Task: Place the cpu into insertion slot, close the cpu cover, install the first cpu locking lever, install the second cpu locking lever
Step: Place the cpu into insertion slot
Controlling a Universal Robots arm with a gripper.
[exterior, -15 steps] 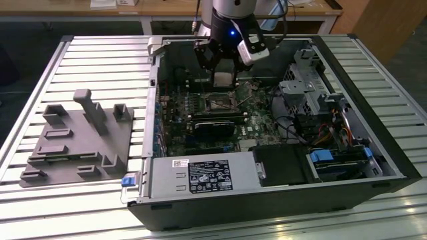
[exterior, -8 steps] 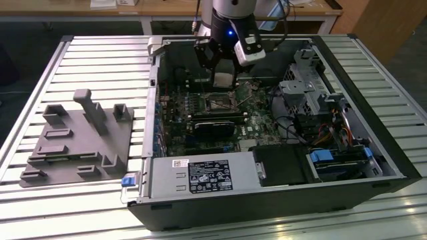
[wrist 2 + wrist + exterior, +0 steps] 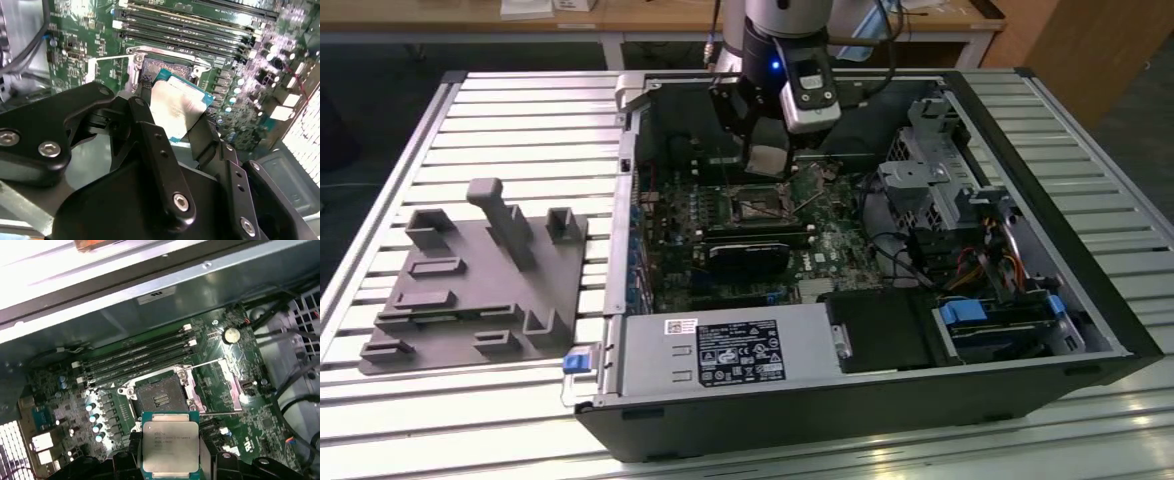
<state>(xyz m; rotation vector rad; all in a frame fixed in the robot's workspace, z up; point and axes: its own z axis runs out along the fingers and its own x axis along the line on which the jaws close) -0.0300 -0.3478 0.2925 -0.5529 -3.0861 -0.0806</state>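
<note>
Black pincer (image 3: pixel 172 114) grips the cpu (image 3: pixel 170 445) by its edges, chip tilted just short of the insertion slot (image 3: pixel 160 397), not yet seated; cpu cover (image 3: pixel 229 385) stands open. Best approach, prob.: square corners w/ socket, level chip, lower straight, no sliding.

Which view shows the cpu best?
The first wrist view: the cpu faces the camera squarely, near the insertion slot. The second wrist view shows it slanted, partly behind the fingers; the exterior view shows it only small.
</note>
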